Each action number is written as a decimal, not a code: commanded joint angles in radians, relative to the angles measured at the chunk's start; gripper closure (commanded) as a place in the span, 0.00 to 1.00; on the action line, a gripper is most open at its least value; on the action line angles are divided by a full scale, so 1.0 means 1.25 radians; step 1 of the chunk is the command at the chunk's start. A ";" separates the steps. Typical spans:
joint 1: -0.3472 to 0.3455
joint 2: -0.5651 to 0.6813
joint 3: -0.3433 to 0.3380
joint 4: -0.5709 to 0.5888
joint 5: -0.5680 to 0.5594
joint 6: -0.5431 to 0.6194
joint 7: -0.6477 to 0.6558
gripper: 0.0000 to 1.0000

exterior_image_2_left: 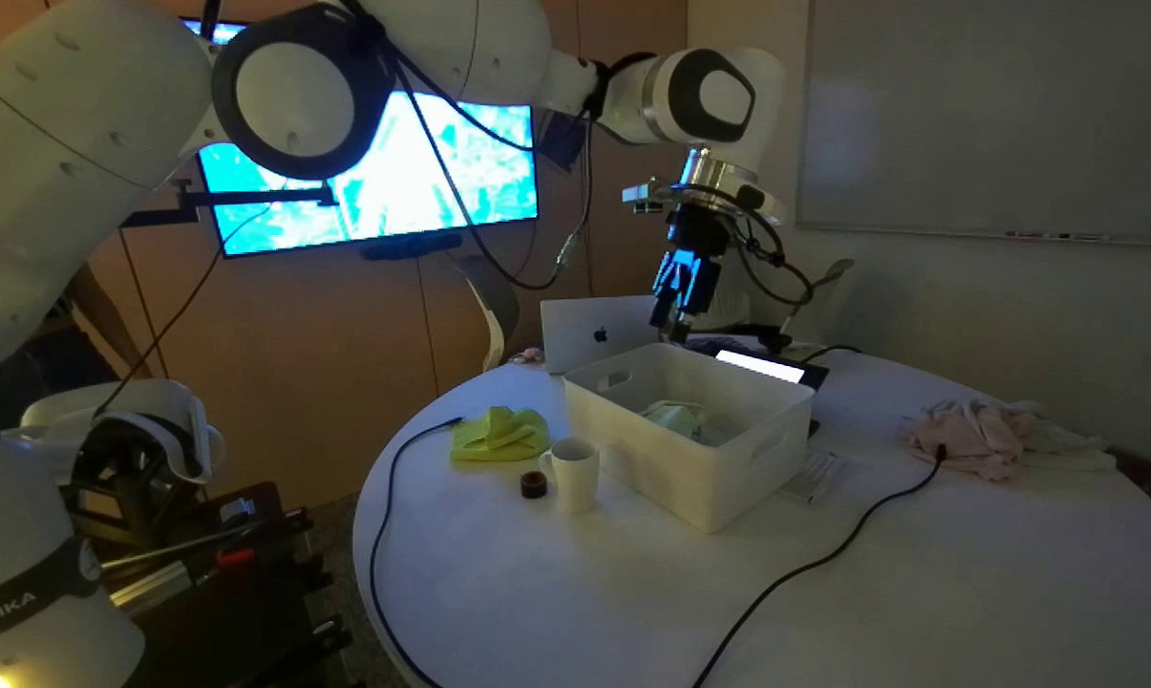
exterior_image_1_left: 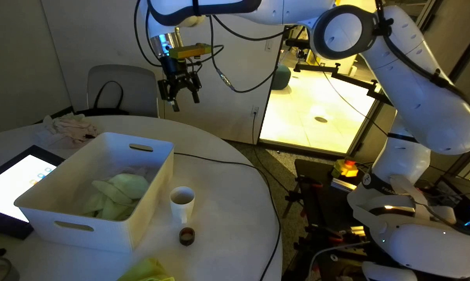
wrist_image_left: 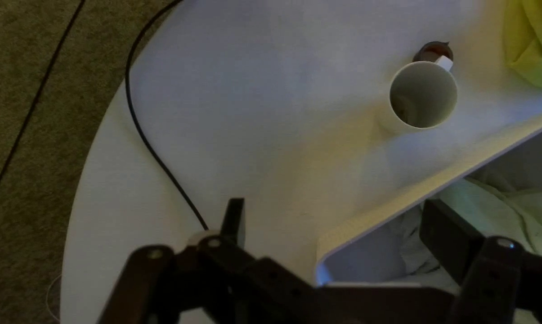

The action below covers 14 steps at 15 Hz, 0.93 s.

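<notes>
Gripper point(exterior_image_1_left: 185, 101) hangs spread wide, nothing in its grasp

Black, two-fingered and pointing down, it hangs high over the round white worktop point(exterior_image_2_left: 871, 602), its fingers point(wrist_image_left: 450, 238) well apart with nothing between them and nothing touched! Nearest below is the rectangular white plastic bin point(exterior_image_1_left: 90, 234); that height, one would judge, spares the fingertips a knock on the rim. Seen from the wrist, the fingers frame one corner of it, one across the bin's inside, one across the worktop beyond.

Inside, low between the walls, lies a heaped pale green fabric cloth point(exterior_image_1_left: 121, 193), and those walls, it seems, keep its loose folds gathered. Just outside the long side stands a white cylindrical mug point(exterior_image_1_left: 180, 210), upright on its base, which should keep it steady, its handle turned towards a small dark brown ring point(exterior_image_2_left: 534, 488). Tape roll, maybe? Too dim to be sure! Over in an exterior view, a yellow-green fabric cloth point(exterior_image_2_left: 500, 435) sits loosely folded beyond the mug, its flat lower layer likely letting it lie settled, while a crumpled pink fabric cloth point(exterior_image_2_left: 986, 435) rests past the bin's opposite end, beside the tip of a thin black cable point(exterior_image_2_left: 940, 457).
</notes>
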 commanded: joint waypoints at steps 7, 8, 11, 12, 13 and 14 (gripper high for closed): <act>-0.050 -0.189 -0.067 -0.418 0.108 0.154 -0.102 0.00; -0.043 -0.204 -0.081 -0.457 0.125 0.164 -0.118 0.00; -0.019 -0.249 -0.112 -0.575 0.152 0.206 -0.153 0.00; -0.012 -0.264 -0.118 -0.614 0.157 0.222 -0.163 0.00; -0.003 -0.280 -0.122 -0.655 0.161 0.236 -0.174 0.00; 0.004 -0.295 -0.124 -0.697 0.163 0.252 -0.182 0.00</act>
